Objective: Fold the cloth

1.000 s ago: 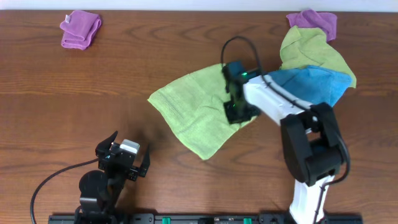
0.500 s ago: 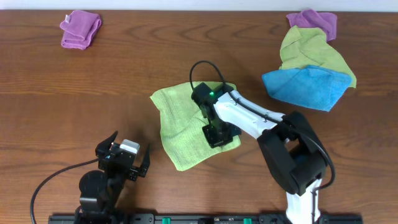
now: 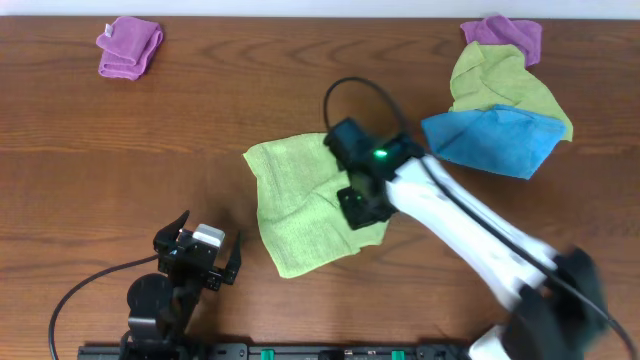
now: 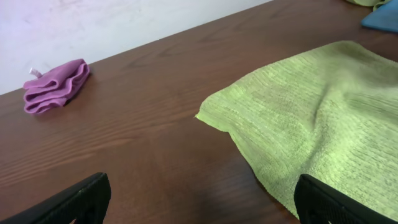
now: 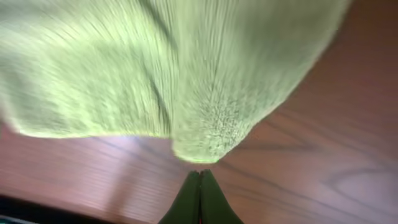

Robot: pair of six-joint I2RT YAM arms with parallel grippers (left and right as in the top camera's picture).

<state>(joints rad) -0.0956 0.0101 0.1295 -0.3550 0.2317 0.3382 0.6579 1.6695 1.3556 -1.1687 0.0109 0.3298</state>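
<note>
The lime-green cloth (image 3: 290, 200) lies rumpled near the table's middle, with its right side bunched under my right gripper (image 3: 362, 205). In the right wrist view the cloth (image 5: 155, 62) fills the top, and its creases run down to a rounded corner right at the tips of my right gripper (image 5: 200, 175), which is shut and empty above the cloth. My left gripper (image 3: 205, 243) is raised at the front left, open and empty, well short of the cloth. In the left wrist view the cloth (image 4: 311, 124) lies ahead to the right of my left gripper (image 4: 200, 205).
A folded purple cloth (image 3: 130, 47) lies at the far left, also seen from the left wrist (image 4: 55, 85). At the far right sits a pile: a purple cloth (image 3: 502, 35), an olive-green cloth (image 3: 500, 80) and a blue cloth (image 3: 490, 140).
My right gripper pulled the cloth leftward toward the table's middle, bunching its right side. Since then the right arm has swung and the gripper shifted slightly right. The left arm has not moved.
</note>
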